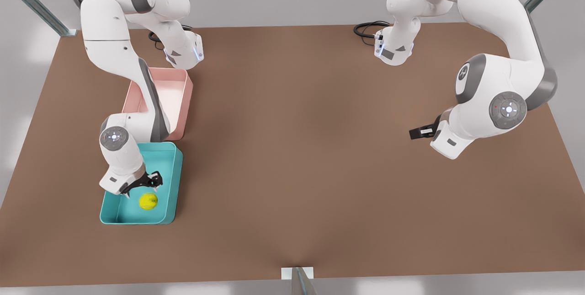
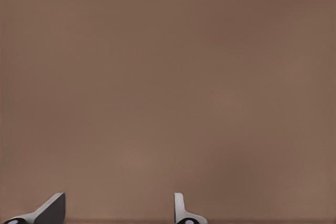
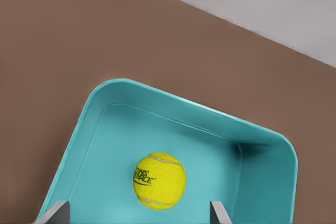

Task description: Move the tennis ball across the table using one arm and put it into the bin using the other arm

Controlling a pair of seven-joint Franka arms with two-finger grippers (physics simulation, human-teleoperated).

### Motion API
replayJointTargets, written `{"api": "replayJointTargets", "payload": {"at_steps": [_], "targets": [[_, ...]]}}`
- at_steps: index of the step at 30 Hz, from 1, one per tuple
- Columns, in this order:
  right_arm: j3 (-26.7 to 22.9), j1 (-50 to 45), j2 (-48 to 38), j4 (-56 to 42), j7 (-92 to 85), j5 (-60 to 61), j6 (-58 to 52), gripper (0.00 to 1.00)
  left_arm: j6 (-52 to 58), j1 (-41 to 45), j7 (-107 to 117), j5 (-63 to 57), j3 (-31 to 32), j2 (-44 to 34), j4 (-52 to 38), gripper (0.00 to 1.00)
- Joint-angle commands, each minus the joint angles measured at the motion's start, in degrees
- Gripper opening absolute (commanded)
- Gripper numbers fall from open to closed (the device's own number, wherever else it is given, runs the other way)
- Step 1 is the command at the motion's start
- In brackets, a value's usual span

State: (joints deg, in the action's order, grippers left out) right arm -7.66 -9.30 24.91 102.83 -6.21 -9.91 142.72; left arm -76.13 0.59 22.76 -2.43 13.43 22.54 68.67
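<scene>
In the front view, the tennis ball [image 1: 148, 201] lay on the floor of the bin [image 1: 173, 180], the teal tray near the front view's left edge of the table [image 1: 297, 148]. A pink tray [image 1: 183, 98] sat just beyond it on the far side. The right gripper [image 1: 147, 182] hung over the bin, just above the ball and apart from it, its fingers spread wide and holding nothing. The left gripper [image 1: 415, 133] waited well apart, over bare table at the front view's right; from here I could not tell its finger spacing.

In the left wrist view, the left gripper [image 2: 118, 211] had its fingers wide apart with only brown tabletop beyond them.

In the right wrist view, the ball [image 3: 159, 180] rested free inside the bin [image 3: 262, 132], clear of its walls, between and beyond the right gripper's [image 3: 139, 212] parted fingertips.

Judging from this, the drop looked done. The step in hand was the retreat, and it would go best as a straight lift with the fingers kept wide, so that neither fingertip clipped the ball or the bin's rim.
</scene>
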Motion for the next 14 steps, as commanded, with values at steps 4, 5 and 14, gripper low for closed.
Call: {"api": "replayJointTargets", "payload": {"at_steps": [4,5,14], "targets": [[-0.1,-6.1,-12.7,-5.5,13.0,10.7,-40.7,1.00,0.1,0.0,0.2,0.0,0.0,0.0,0.0,1.00],[-0.3,-5.7,-16.2,-6.1,11.9,9.6,-45.6,1.00,0.1,-0.1,0.2,0.0,0.0,0.0,0.0,1.00],[-4.6,-4.0,-21.7,-8.2,5.7,9.7,-50.0,1.00,0.1,-0.1,0.1,0.0,0.0,0.0,0.0,1.00]]}}
